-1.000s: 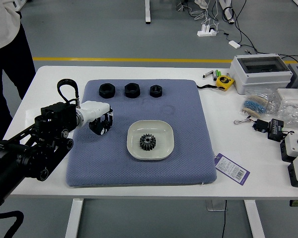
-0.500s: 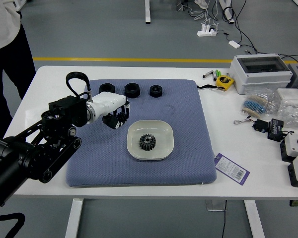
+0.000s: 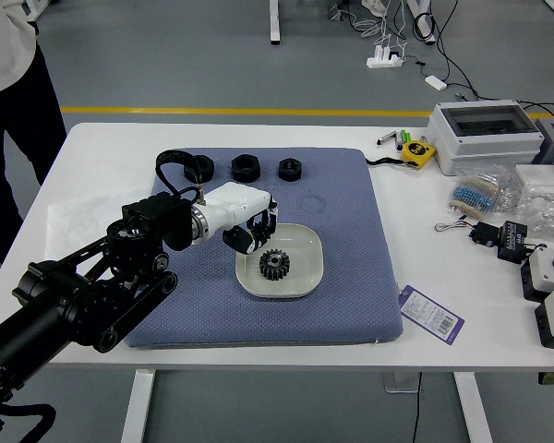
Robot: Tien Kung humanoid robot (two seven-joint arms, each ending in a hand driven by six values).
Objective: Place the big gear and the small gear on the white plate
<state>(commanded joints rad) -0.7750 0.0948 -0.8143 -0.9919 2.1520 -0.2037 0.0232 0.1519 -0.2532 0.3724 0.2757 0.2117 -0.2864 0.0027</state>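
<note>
"Item one: the left hand?"
"Left hand [image 3: 238,210], centre of the frame. Has just moved rightward across the blue mat [image 3: 351,300]; now over the upper-left edge of the white plate [image 3: 305,247]. Grip: cannot tell, seen from above."
"Item two: gears?"
"One gear [image 3: 274,265], dark, toothed, lying on the plate, lower right of the hand. Position unchanged. Big or small: cannot tell. Second gear: none made out; possibly hidden in the hand."
"Meaning for the task?"
"Half done, by my reading. The approach suggests a second placing, beside the first gear. Risk: knocking that one, or landing on the rim."
"Remaining stock?"
"Three black nuts [image 3: 246,168], in a row, upper middle. Tape measure [image 3: 417,153], yellow, upper right. Person [image 3: 5,51], standing, upper left; hands not made out."
</note>
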